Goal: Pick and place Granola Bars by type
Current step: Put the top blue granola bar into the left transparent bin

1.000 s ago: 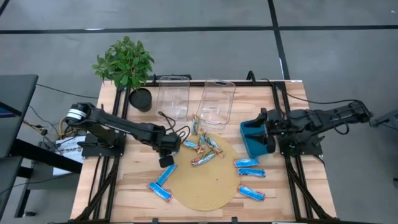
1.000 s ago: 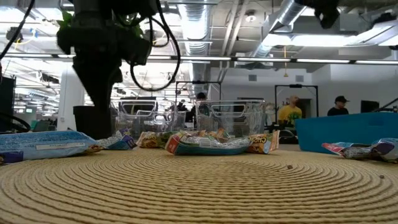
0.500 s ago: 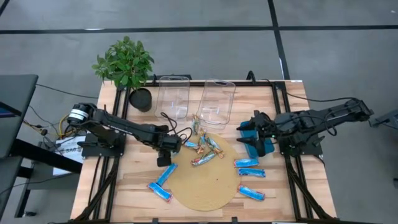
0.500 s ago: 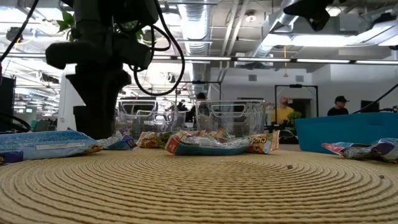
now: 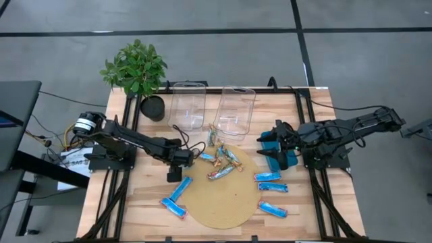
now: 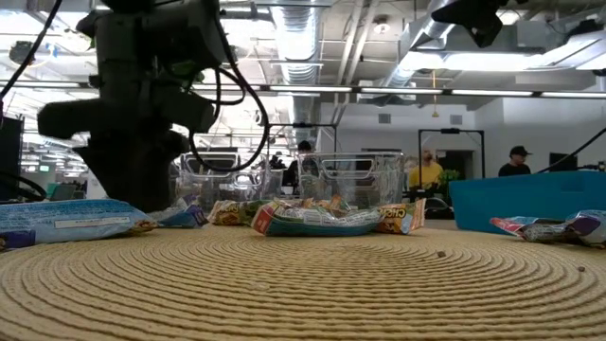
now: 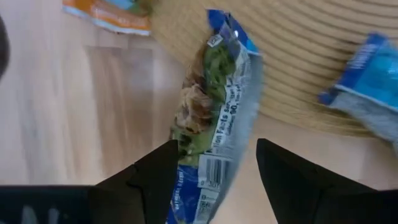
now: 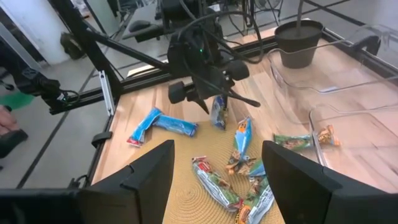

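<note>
A potted plant [image 5: 138, 71] stands beside two clear bins [image 5: 187, 104].

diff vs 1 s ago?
The left end effector came down toward the table and its fingers opened over a bar at the mat's edge. The right end effector swung out over the teal tray, open. Bars and clear bins unchanged.

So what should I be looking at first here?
Probably the heap of snack bars in the middle of the table, at the far edge of a round woven mat, with blue ones scattered around. The left gripper hangs open over one bar, while the right gripper waits open over a teal tray.
</note>
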You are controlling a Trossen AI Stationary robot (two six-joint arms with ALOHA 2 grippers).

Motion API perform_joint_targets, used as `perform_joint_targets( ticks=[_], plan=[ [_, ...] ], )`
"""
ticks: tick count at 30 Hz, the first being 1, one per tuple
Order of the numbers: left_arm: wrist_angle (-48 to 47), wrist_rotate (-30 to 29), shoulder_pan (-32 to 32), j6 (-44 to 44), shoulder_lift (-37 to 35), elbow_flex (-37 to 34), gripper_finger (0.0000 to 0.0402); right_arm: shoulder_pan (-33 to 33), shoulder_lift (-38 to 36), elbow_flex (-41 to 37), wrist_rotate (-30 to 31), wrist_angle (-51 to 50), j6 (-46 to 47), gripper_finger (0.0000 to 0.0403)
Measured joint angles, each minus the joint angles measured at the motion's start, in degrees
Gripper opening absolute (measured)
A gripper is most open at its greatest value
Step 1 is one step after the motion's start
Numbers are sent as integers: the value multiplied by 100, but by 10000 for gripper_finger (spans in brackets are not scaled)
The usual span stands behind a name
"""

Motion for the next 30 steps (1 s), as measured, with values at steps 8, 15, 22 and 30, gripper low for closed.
perform_joint_targets(
  ticks=[8, 15, 22, 30],
  plan=[
    [320, -132, -1, -47, -7, -335, 211, 0, 0, 0, 0, 19, 0, 235],
    [527, -71, 1, -281, -33, -507, 190, 0, 0, 0, 0, 113, 2, 235],
    [611, -104, -1, -655, -26, -516, 149, 0, 0, 0, 0, 167, 2, 235],
    [771, -267, 6, -1635, -20, -489, 108, 0, 0, 0, 0, 190, 0, 235]
  ],
)
